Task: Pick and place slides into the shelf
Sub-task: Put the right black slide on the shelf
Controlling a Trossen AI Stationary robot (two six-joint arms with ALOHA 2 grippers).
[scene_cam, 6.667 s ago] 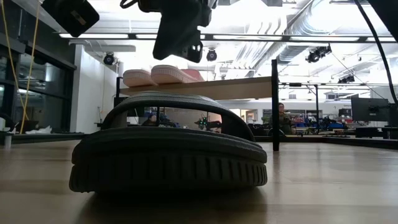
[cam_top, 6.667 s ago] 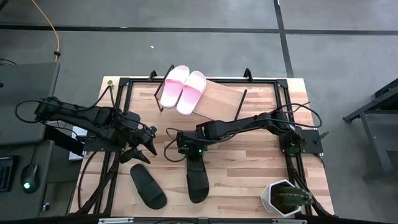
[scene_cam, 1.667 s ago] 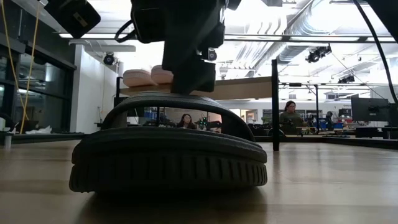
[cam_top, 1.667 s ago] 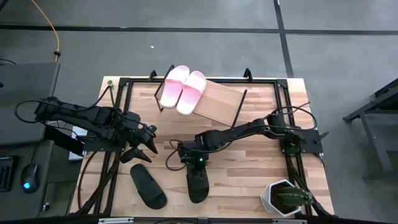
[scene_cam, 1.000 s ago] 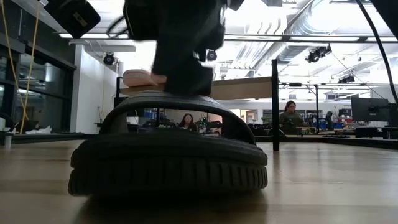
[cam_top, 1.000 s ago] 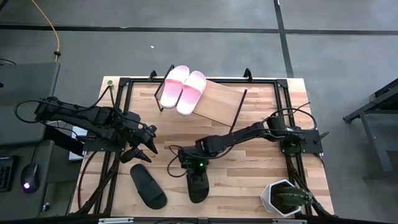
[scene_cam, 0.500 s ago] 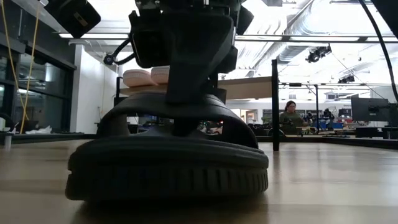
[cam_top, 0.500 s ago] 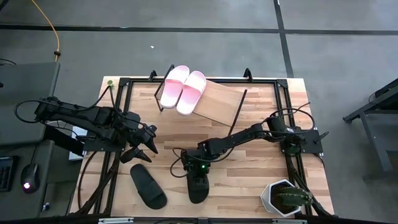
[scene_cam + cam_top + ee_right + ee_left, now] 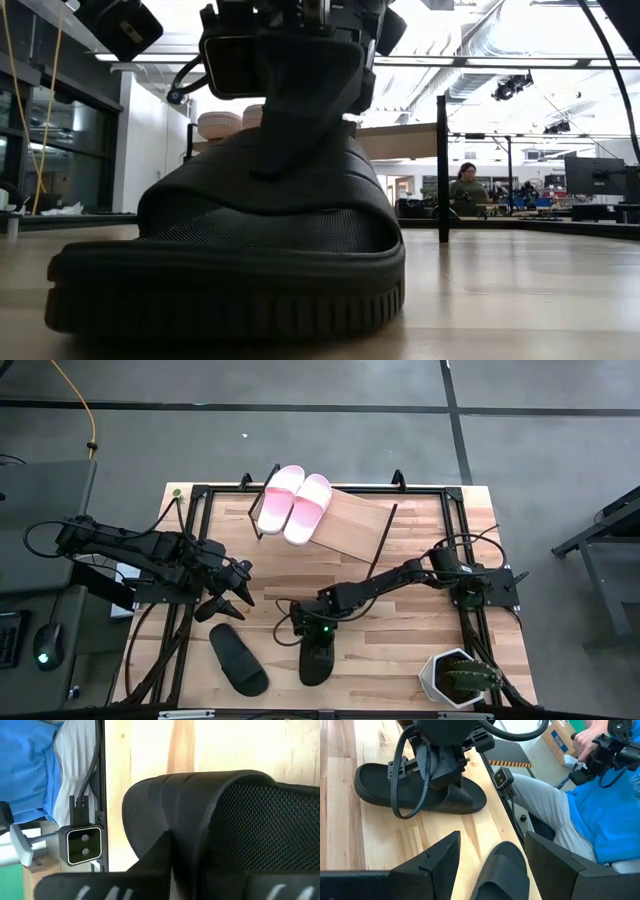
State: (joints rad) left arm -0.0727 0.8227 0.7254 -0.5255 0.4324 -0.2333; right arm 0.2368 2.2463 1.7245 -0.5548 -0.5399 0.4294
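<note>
Near the table's near edge, right gripper [image 9: 318, 640] clamped shut on the wide strap of the black slide [image 9: 315, 658]: light, rubbery, flexible, best held mid-strap; left gripper [image 9: 235, 596] idle, spread open.

From my remote station, the low view is partly blocked: the black slide [image 9: 225, 250] fills its left and middle and hides the worktop behind the slide. Only slivers of the pink slides [image 9: 225, 125] show above it. In the right wrist view the black slide's strap [image 9: 225, 815] runs off the picture's edge, and I cannot see the sole. In the left wrist view the second black slide [image 9: 502, 872] is cut off at the edge. A person's blue top [image 9: 612, 820] is only partly visible.
</note>
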